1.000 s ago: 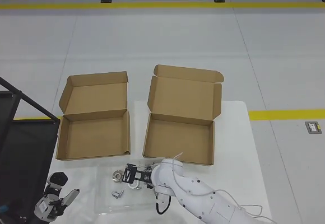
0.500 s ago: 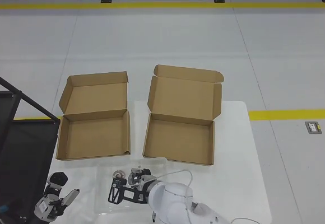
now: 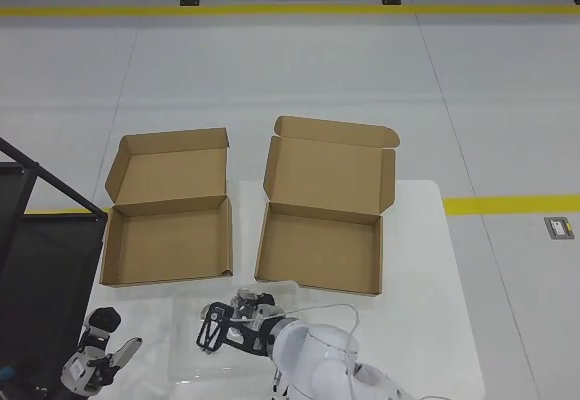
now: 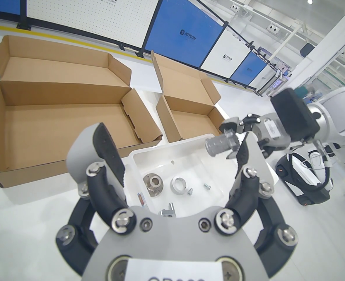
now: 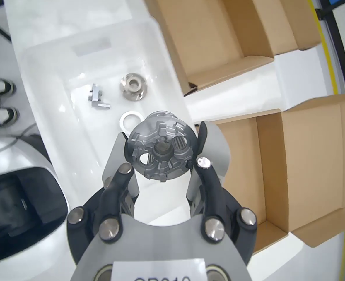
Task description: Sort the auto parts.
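Note:
My right gripper (image 5: 162, 138) is shut on a grey round gear-like part (image 5: 160, 150) and holds it above the white tray (image 5: 43, 68). In the tray lie a flanged hub (image 5: 133, 85), a small metal bracket (image 5: 97, 98) and a white ring (image 5: 126, 121). The left wrist view has the same part (image 4: 220, 145) hanging over the tray (image 4: 196, 147), with the hub (image 4: 153, 182) and ring (image 4: 178, 183) below. My left gripper (image 4: 178, 153) stands open and empty to the left of the tray. From above, the right gripper (image 3: 212, 325) is over the tray and the left gripper (image 3: 118, 337) is at the table's front left corner.
Two open cardboard boxes stand behind the tray, one on the left (image 3: 167, 245) and one on the right (image 3: 320, 250), both with bare floors. A black frame (image 3: 20, 250) borders the table's left side. Small screws (image 4: 207, 187) lie in the tray.
The right arm has swung round over the tray and its gripper has come up with the grey part held in it. The left gripper has kept still.

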